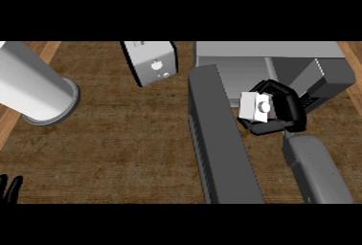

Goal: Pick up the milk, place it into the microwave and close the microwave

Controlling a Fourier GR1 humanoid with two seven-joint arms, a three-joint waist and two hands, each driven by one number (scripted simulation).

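My right robot hand (286, 107) is curled round the milk (254, 106), a small white carton held at the mouth of the microwave (268, 57), which stands at the far right of the brown worktop (120, 143). My grey right forearm (316, 167) runs up to it from the near edge. The microwave door (222, 139) stands swung wide open, stretching from the microwave towards me just left of the milk. My left robot hand (10, 189) shows only as relaxed, straight fingers pointing up at the near left corner, holding nothing. Far left lies a grey cylinder (35, 86), and between it and the microwave stands a small grey box (150, 62) with white marks on its face
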